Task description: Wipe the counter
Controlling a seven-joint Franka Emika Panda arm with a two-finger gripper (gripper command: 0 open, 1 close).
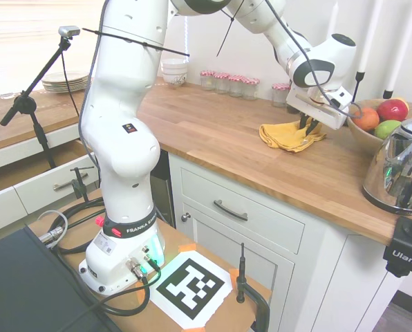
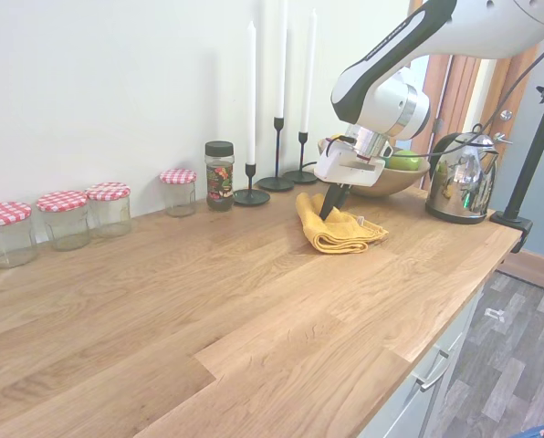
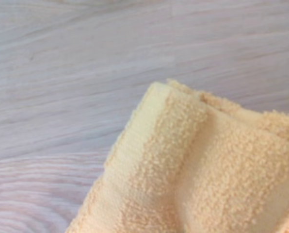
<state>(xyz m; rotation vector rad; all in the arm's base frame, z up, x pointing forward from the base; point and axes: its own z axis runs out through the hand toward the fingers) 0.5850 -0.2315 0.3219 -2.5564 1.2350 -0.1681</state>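
Close beside the yellow cloth (image 2: pixel 338 228) on the counter (image 2: pixel 254 301) stand candlesticks (image 2: pixel 277 173), fruit bowl (image 2: pixel 391 178) and kettle (image 2: pixel 459 178); the hand (image 2: pixel 330 208) pinches the cloth.

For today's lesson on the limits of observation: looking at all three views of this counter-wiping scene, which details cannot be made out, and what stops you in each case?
- Gripper fingertips: sunk into the yellow cloth in both exterior views; grip unclear.
- Spice jar label: too small, second exterior view.
- Kettle: cut by the first exterior view's right edge.
- Cloth's full outline: cropped and blurred in the wrist view.
- Fruit bowl: mostly behind the arm, second exterior view.
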